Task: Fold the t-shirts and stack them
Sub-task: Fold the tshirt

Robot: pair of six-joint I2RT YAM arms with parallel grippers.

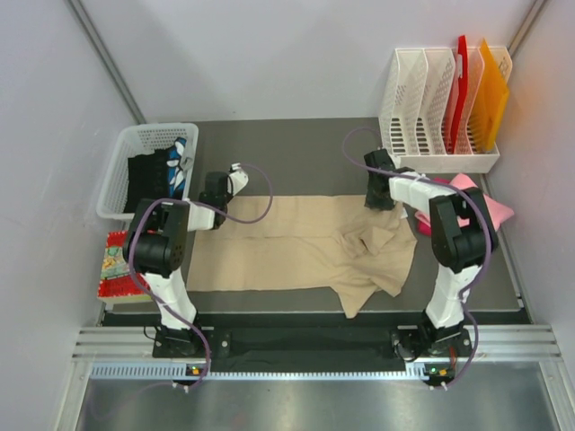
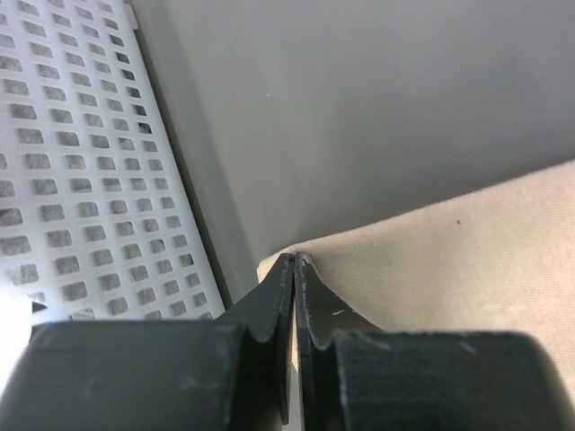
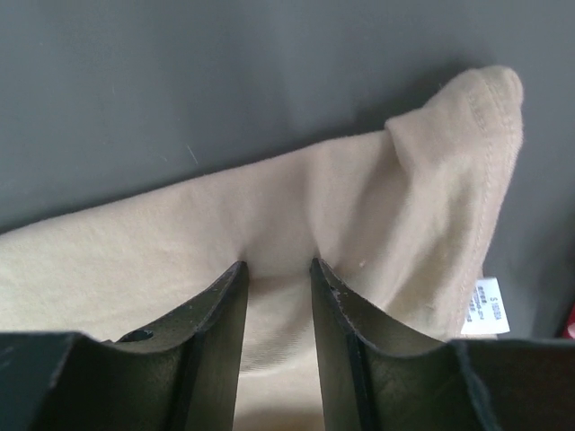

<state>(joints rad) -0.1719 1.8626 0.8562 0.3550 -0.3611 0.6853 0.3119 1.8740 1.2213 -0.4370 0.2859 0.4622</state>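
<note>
A beige t-shirt (image 1: 287, 242) lies spread on the dark mat (image 1: 296, 153), rumpled at its right front. My left gripper (image 1: 220, 193) is at the shirt's far left corner. In the left wrist view it (image 2: 295, 259) is shut on that corner of the shirt (image 2: 449, 260). My right gripper (image 1: 381, 196) is at the far right corner. In the right wrist view it (image 3: 277, 265) is open, with its fingertips pressed into the puckered shirt (image 3: 359, 206). A white label (image 3: 485, 301) shows at the hem.
A white basket (image 1: 121, 175) holding dark clothes stands at the back left, close to my left gripper (image 2: 81, 162). A pink garment (image 1: 490, 202) lies by the right arm. A white file rack (image 1: 431, 108) stands at the back right. A colourful item (image 1: 115, 265) lies at the left.
</note>
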